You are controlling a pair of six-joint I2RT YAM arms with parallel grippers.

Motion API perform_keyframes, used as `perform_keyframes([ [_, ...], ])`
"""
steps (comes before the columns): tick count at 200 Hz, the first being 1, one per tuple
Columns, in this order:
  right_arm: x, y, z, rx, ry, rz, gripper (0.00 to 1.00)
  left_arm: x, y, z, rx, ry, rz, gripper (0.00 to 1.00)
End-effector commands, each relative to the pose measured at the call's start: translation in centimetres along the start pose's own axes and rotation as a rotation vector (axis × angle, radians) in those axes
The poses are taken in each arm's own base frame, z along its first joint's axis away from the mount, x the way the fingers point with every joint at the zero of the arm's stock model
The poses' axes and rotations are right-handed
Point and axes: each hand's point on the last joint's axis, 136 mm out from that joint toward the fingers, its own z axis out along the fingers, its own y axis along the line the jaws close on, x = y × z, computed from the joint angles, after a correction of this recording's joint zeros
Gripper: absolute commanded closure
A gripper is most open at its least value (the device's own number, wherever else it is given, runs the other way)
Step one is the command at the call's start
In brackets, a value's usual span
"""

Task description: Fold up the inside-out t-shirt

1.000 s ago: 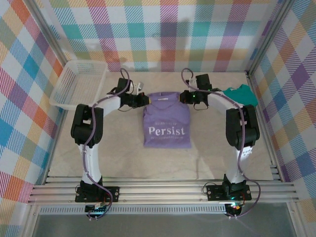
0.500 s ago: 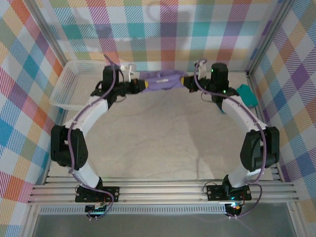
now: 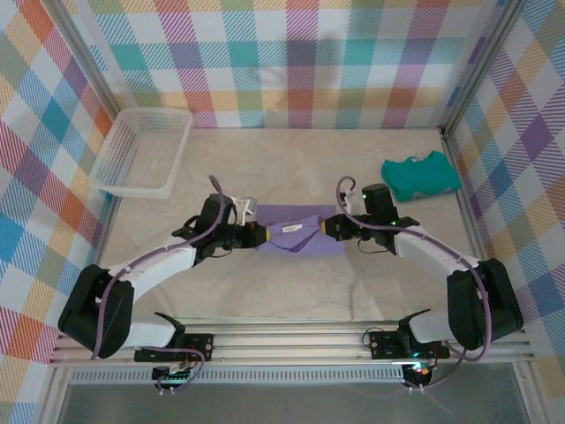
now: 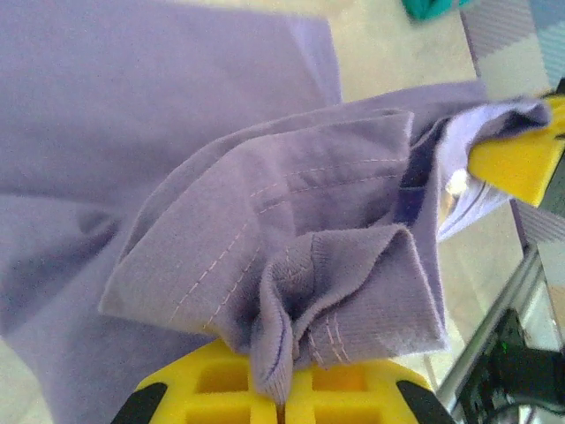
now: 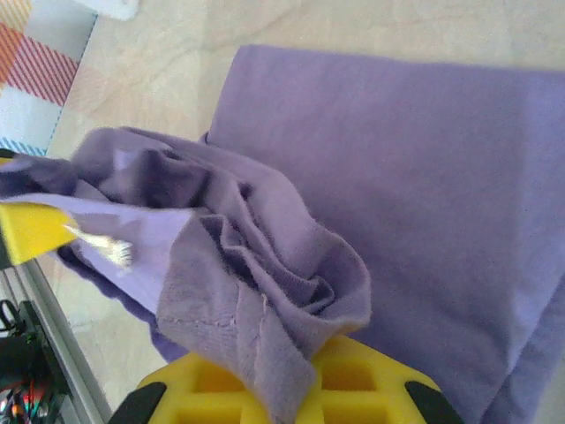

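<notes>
1. Left arm lies low and stretched from its base toward table centre. The left gripper (image 3: 257, 237) points right, its jaws clamped on a bunched hem of the inside-out t-shirt (image 3: 296, 240).
2. Right arm mirrors it, elbow out at the right side. The right gripper (image 3: 330, 230) points left, its jaws pinched shut on a crumpled wad of the same cloth.
3. The shirt sits at mid-table, nearer the front, as a short lavender band spanning the two grippers. In the wrist views a flat layer lies beneath the gathered folds, with seam stitching showing on the outside.
4. Edges: the shirt's near edge is well short of the front rail (image 3: 291, 340). Bare table (image 3: 291, 177) runs from the shirt to the back wall.
5. White basket (image 3: 132, 187) at far left and teal garment (image 3: 422, 175) at far right, both well apart from the shirt.
6. Writing: a small pale tag (image 5: 110, 249) hangs beside a yellow finger; any print on it is too blurred to read.
</notes>
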Motion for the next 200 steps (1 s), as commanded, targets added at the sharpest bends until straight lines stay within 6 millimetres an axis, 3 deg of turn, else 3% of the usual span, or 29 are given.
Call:
perform_keyframes([
  [1,-2.2,-1.0,0.4,0.080,-0.010,-0.015,1.00,-3.5,0.7,0.1,-0.081,-0.084,0.039,1.00],
  [46,-5.5,-6.1,4.0,0.280,0.082,0.029,0.99,-8.3,5.6,4.4,-0.183,-0.039,0.012,0.97],
  [72,-5.9,-9.3,6.6,0.353,0.159,0.082,0.96,-9.2,9.1,6.7,-0.277,0.020,-0.014,0.94],
  [90,-5.3,-11.1,8.2,0.391,0.218,0.103,0.88,-8.6,11.1,8.2,-0.316,0.060,-0.031,0.84],
  [104,-5.9,-12.2,8.1,0.429,0.227,0.112,0.76,-8.5,12.2,8.8,-0.350,0.073,-0.043,0.71],
  [130,-7.5,-11.4,4.8,0.444,0.182,0.104,0.51,-10.9,12.9,7.1,-0.442,0.008,-0.061,0.53],
  [138,-6.8,-10.8,3.6,0.446,0.180,0.103,0.44,-11.6,13.3,5.7,-0.513,-0.020,-0.067,0.45],
  [160,-3.6,-8.9,2.5,0.363,0.174,0.174,0.33,-9.6,14.8,2.4,-0.672,0.003,-0.141,0.32],
  [178,-2.0,-8.4,3.6,0.288,0.199,0.248,0.26,-7.6,13.7,3.2,-0.572,0.026,-0.174,0.28],
  [200,-2.0,-8.7,5.1,0.250,0.198,0.278,0.24,-6.1,13.4,5.2,-0.485,0.087,-0.186,0.26],
])
